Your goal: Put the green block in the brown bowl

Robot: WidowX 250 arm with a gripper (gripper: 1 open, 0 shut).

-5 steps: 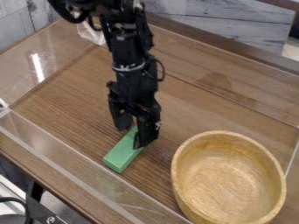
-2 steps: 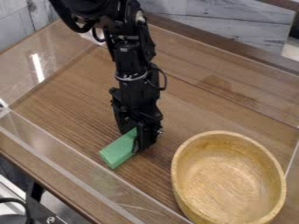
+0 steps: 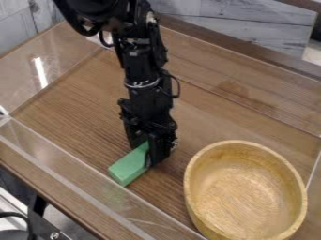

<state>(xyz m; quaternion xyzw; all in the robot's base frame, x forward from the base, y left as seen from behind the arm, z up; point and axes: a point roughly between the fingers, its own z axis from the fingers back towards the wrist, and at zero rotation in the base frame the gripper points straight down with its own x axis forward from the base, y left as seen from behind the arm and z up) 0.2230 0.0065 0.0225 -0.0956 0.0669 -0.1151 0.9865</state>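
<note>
The green block (image 3: 127, 169) lies flat on the wooden table, its long axis running from near left up to far right. My gripper (image 3: 149, 150) points straight down over the block's far end. The dark fingers (image 3: 162, 146) come down on either side of that end and hide it. Whether the fingers press on the block is not visible from this angle. The brown bowl (image 3: 204, 165), a wide shallow bowl of light wood, stands empty on the table to the right of the block, a short way from the gripper.
A clear plastic wall (image 3: 63, 159) runs along the table's near and left edges. Bare wooden tabletop (image 3: 238, 98) stretches behind the arm and the bowl. A pale board wall stands at the back.
The gripper has sunk a little lower over the block's far end and its fingers have drawn inward. The block has shifted slightly on the table. The bowl has not moved.
</note>
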